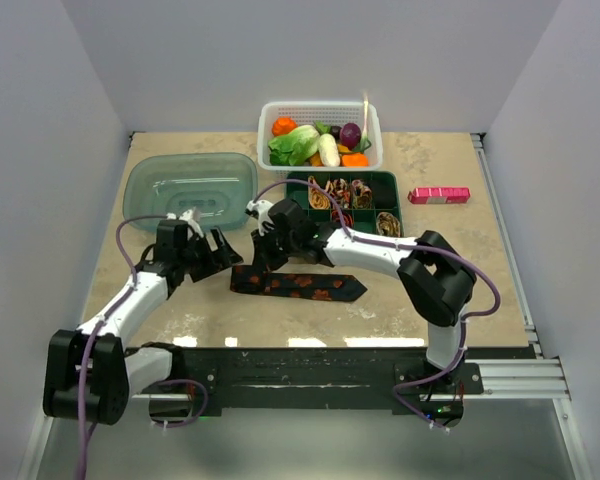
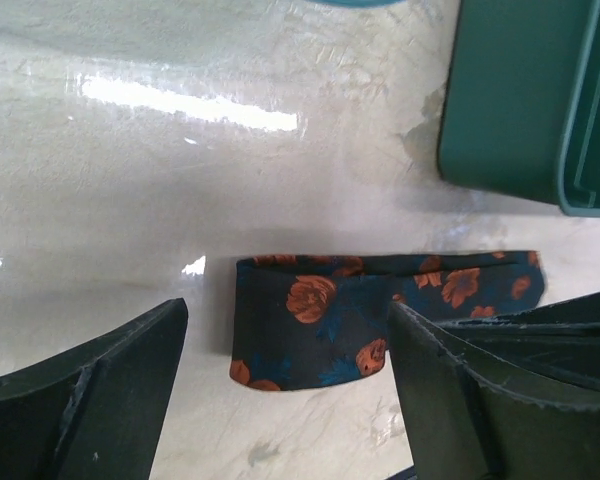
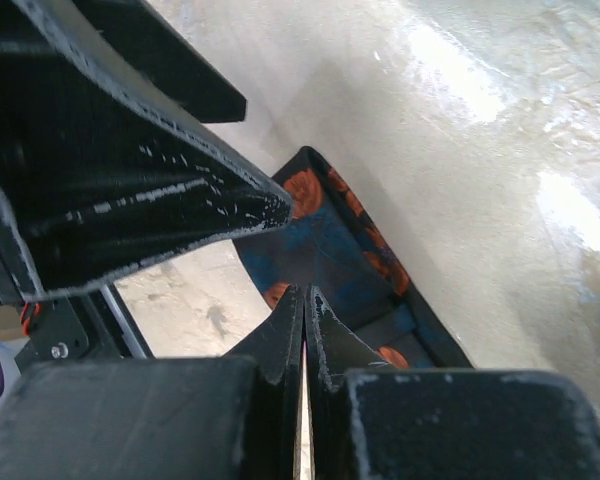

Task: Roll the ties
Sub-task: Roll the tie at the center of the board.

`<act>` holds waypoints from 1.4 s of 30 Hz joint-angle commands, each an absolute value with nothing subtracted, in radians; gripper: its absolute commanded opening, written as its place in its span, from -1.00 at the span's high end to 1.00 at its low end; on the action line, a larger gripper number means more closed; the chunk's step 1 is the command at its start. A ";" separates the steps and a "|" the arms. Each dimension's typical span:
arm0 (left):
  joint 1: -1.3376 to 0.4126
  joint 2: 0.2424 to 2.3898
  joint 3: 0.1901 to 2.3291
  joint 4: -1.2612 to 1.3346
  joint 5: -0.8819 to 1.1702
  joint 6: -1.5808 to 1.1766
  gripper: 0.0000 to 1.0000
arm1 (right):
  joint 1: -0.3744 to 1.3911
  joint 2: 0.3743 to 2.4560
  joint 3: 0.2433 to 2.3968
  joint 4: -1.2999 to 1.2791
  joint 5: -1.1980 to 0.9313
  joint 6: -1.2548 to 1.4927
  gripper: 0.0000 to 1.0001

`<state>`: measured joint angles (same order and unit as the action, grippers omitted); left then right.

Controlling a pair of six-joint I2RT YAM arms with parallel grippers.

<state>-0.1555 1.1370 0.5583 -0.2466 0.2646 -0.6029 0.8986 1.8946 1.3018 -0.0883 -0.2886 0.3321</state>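
1. One long black fabric necktie with orange-red flowers [image 1: 298,284] lies flat on the beige surface [image 1: 210,315], its left end folded.
2. Left pincer [image 2: 288,325]: jaws wide apart, empty, above and just left of that folded end.
3. Right pincer [image 3: 302,292]: closed, tips at the tie; contact unclear.
4. Small rolled patterned ties [image 1: 352,193] sit in a green compartment tray [image 1: 385,192].

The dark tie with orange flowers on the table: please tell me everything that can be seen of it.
The tie is dark cloth, black to navy, printed with orange-red flowers and blue leaves. It lies flat and unrolled on the beige table, in front of the green tray, with its pointed end toward the right. Its left end looks folded back on itself. The shut right gripper points its tips onto that end; whether it pinches cloth is unclear. The open left gripper hangs above and just left of the same end.
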 commanded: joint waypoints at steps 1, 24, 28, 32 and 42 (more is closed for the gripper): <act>-0.052 1.129 0.462 -0.059 0.561 -0.626 -0.72 | 0.916 1.924 1.345 -0.066 -0.318 0.333 1.00; 0.000 1.235 0.314 0.127 0.644 -0.672 -0.58 | 0.923 1.979 1.236 -0.083 -0.275 0.316 1.00; -0.008 1.252 0.304 0.155 0.647 -0.670 -0.55 | 0.925 1.990 1.235 -0.078 -0.278 0.324 1.00; -0.029 1.284 0.295 0.196 0.650 -0.670 -0.51 | 0.923 2.000 1.233 -0.084 -0.279 0.325 1.00; -0.084 1.388 0.242 0.383 0.686 -0.713 -0.16 | 0.923 1.997 1.227 -0.080 -0.299 0.331 1.00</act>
